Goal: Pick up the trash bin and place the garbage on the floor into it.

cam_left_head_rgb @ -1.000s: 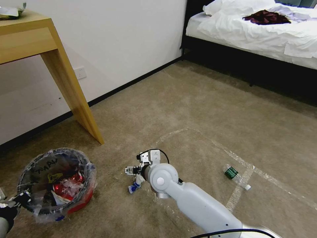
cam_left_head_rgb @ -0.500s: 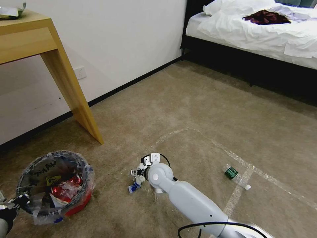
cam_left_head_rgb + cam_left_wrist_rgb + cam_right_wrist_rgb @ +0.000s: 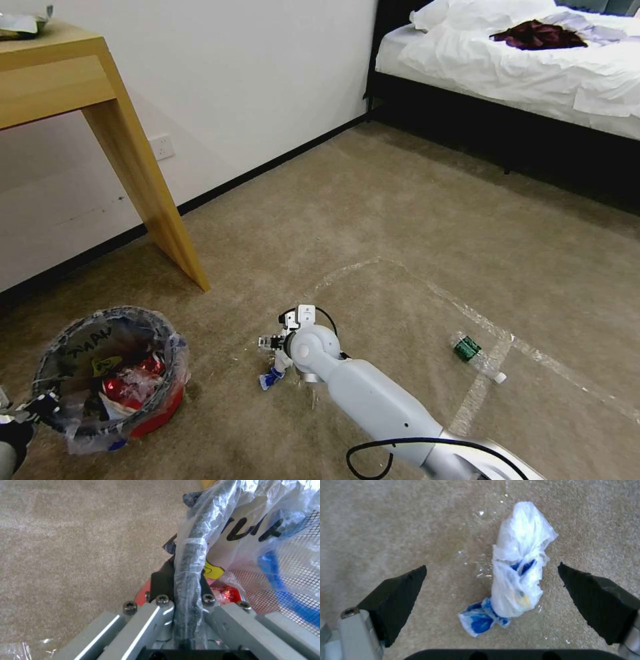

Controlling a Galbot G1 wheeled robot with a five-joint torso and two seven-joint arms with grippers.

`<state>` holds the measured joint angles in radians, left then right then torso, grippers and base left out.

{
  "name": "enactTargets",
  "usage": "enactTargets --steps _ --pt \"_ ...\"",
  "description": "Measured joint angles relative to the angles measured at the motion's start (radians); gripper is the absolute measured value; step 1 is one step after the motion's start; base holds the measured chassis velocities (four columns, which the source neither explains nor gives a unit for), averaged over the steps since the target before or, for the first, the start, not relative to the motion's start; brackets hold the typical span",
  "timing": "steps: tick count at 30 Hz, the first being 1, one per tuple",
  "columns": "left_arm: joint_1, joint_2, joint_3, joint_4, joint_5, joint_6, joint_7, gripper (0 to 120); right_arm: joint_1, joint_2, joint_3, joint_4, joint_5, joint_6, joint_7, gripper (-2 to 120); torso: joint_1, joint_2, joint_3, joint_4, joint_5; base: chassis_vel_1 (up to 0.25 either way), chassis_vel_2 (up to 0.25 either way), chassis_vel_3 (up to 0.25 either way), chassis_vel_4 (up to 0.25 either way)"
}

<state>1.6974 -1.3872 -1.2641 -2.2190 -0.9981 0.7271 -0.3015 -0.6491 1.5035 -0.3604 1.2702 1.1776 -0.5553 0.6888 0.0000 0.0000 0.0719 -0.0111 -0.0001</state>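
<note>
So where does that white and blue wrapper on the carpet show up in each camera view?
Head view: the white and blue wrapper lies on the carpet just under the right gripper.
Right wrist view: the wrapper lies between the open fingers.
Left wrist view: not in it; the left gripper clamps the trash bin rim.
Shared landmark: the shiny tape by it.

The small red trash bin (image 3: 110, 380), lined with a crinkled clear bag lettered in black, stood upright on the beige carpet (image 3: 400, 220), holding red wrappers. A twisted white-and-blue plastic wrapper (image 3: 515, 580) lay on a shiny tape line. Well apart, a green-labelled bottle (image 3: 477, 357) lay on its side.
</note>
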Motion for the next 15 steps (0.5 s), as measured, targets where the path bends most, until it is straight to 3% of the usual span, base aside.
enactTargets --steps 15 --pt "0.016 -0.004 -0.002 -0.007 0.005 -0.006 0.0 0 0.003 0.058 0.019 -0.145 -0.06 0.03 -0.081 100 0.0 0.0 0.0 0.0 0.0 0.0 0.0 0.0 0.0"
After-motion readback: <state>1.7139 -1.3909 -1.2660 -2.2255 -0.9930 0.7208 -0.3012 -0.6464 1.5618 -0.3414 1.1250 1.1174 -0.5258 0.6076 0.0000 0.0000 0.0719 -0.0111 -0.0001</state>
